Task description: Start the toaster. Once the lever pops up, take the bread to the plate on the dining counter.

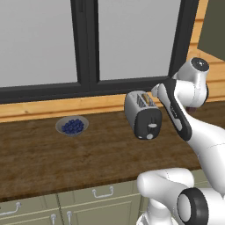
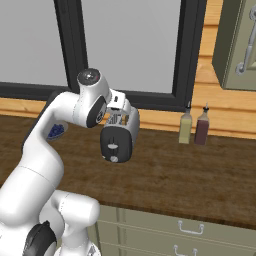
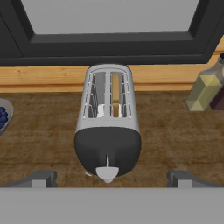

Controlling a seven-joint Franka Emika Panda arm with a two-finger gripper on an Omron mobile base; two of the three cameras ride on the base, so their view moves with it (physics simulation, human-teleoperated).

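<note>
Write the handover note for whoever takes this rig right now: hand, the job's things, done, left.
Hand: open, holding nothing, hovering just in front of the toaster's black end face.
Toaster: upright on the dark worktop, under the window. Something tan, likely the bread, sits low in the right-hand slot of the hand view.
Lever: not pressed as far as I can tell; the knob sits below it.
Nearby: bowl of blueberries on one side, two bottles on the other.
Done: approach only.
Left: press the lever, wait for the pop, carry the bread to the plate.
</note>
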